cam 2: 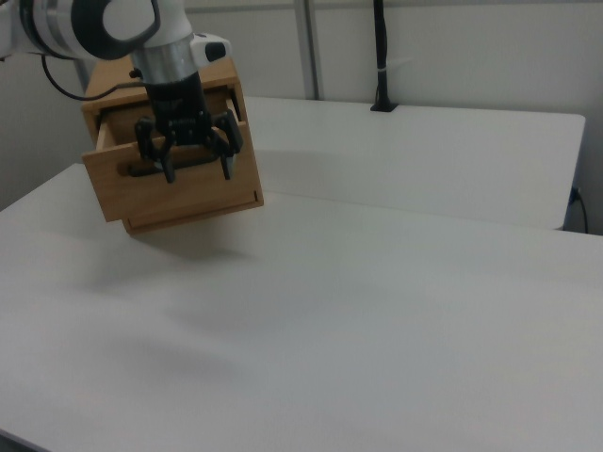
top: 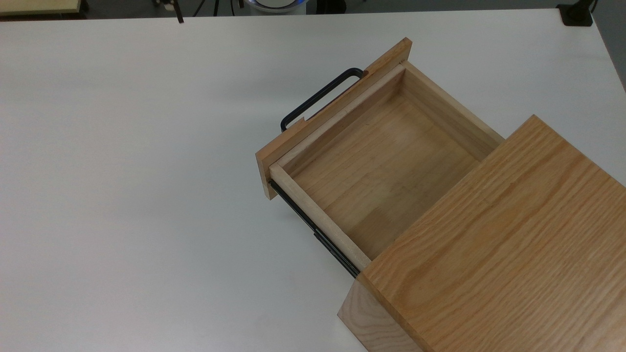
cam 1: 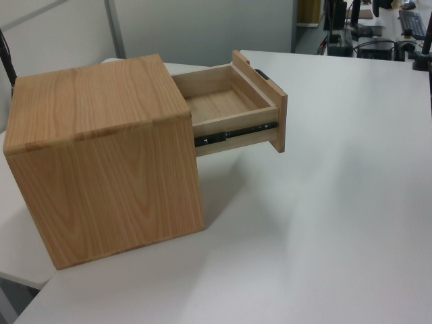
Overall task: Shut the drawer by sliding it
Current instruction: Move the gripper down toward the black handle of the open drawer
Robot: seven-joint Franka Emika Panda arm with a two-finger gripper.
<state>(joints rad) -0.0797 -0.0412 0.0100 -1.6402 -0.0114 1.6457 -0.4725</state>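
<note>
Top view, wooden items on a white table (top: 146, 195): one drawer (top: 381, 161), light wood, pulled well out of a cabinet (top: 499, 244) of oak grain; it juts toward the top view's upper left. Front panel (top: 332, 117) flat, upright, standing clear of the cabinet face. Handle (top: 318, 99) thin, black, U-shaped, fixed on the outer side of the panel. Black rail (top: 313, 227) runs along the drawer's side at the top view's lower left, between panel and cabinet. Inside of the drawer: bare wooden floor and four low walls, nothing lying in it

Left view: cabinet (cam 1: 101, 162) sits at the left view's left, near a corner of the table (cam 1: 324, 223); drawer (cam 1: 233, 108) comes out of its upper part toward the left view's right, level, hanging above the table with nothing under it. Rail (cam 1: 236, 133) visible on the near side. Tray holds nothing

Right view: gripper (cam 2: 195, 155), black, two fingers pointing down, hangs from a white and grey arm (cam 2: 113, 28) in front of the cabinet (cam 2: 174, 169) and its drawer front (cam 2: 160, 179). Jaws spread apart, grasping nothing. Whether the fingers touch the drawer cannot be told from here
</note>
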